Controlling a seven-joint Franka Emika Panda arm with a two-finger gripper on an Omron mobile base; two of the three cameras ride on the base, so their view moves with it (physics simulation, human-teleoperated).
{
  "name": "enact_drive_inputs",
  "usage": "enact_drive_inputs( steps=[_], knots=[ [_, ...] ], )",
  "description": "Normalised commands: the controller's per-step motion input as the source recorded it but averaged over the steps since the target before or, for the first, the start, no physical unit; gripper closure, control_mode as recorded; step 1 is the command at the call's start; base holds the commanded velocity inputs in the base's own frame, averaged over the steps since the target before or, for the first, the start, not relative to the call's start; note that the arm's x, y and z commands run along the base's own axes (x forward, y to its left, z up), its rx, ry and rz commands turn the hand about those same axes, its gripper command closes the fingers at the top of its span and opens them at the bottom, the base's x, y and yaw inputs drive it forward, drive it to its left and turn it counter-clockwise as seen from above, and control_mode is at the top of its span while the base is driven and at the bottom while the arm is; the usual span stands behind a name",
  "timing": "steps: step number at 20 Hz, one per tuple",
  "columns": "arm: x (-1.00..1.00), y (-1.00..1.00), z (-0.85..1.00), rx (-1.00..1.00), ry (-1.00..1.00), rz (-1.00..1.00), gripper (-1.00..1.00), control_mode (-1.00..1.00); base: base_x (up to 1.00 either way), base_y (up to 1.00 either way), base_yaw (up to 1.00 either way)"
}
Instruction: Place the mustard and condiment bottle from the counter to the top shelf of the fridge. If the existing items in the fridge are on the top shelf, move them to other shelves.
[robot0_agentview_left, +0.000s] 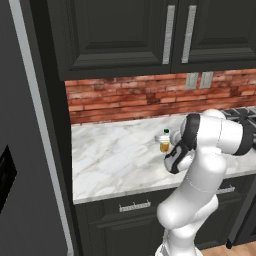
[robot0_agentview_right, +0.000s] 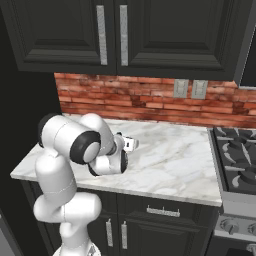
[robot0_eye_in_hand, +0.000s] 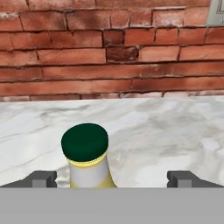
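Green-capped bottle, item one: we log it upright on the marble table, well out from the brick wall, with pale yellow contents below a white neck. In the left base view the pale shape beside it is part of the gripper, not a second small jar or bottle.

Handling, as we judge it: small, light, stiff plastic or glass, smooth-sided and so liable to slip. The rounded cap is a poor hold. We would take it across the straight body below the neck, squarely, with the pads level to keep it upright.

End effector: fingers apart, one tip at each lower corner of the hand view, the bottle sitting between them but left of centre, not yet touched. We judge a small sideways correction is due before closing.

Surface: polished marble, flat and bare around the bottle, so it may skid if nudged.

Room: dark upper cabinets above, dark drawers below, a gas stove at the table's right end, and the tall fridge at its left, door closed as far as we see.
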Motion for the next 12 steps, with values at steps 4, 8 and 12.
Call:
enact_drive_inputs(
  steps=[4, 8, 12],
  knots=[
    [0.00, 0.10, 0.00, 0.00, -0.01, 0.00, -1.00, -1.00, 0.00, 0.00, 0.00],
    [0.00, 0.12, 0.00, 0.00, 0.00, 0.00, -1.00, -1.00, 0.00, 0.00, 0.00],
    [0.00, 0.11, 0.00, 0.00, 0.00, 0.00, -1.00, -1.00, 0.00, 0.00, 0.00]
  ],
)
